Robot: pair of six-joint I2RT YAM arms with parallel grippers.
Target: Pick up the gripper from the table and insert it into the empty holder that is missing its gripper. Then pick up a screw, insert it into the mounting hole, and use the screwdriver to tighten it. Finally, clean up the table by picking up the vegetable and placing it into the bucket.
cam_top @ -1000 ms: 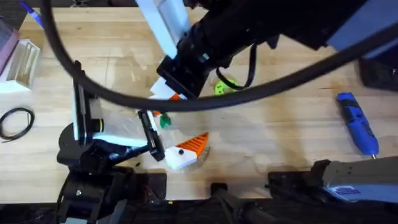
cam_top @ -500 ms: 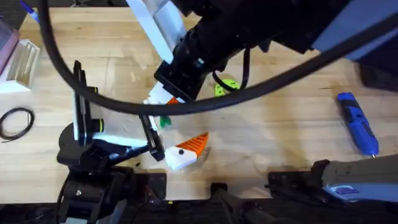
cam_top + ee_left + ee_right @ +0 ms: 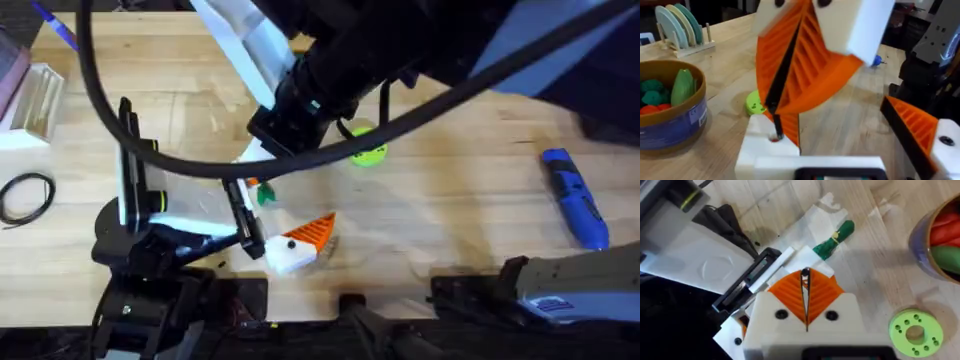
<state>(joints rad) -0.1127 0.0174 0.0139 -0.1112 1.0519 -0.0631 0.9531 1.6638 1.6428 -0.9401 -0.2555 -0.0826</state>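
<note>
Two arms, overhead: right gripper (image 3: 258, 165) lowered over left gripper (image 3: 270, 215); bright-blue pen-shaped screwdriver (image 3: 575, 197) unused on pale wooden table (image 3: 450, 210).
Left wrist: own fingers wide; white blocky holder (image 3: 765, 150) carrying orange wedge gripper (image 3: 788, 127), apparently presented for fastening.
Right wrist: pads pinched, probably on thin dark screw (image 3: 805, 274); dark-green toy vegetable (image 3: 835, 239) outside blue tan-rimmed bucket (image 3: 940, 240).
</note>
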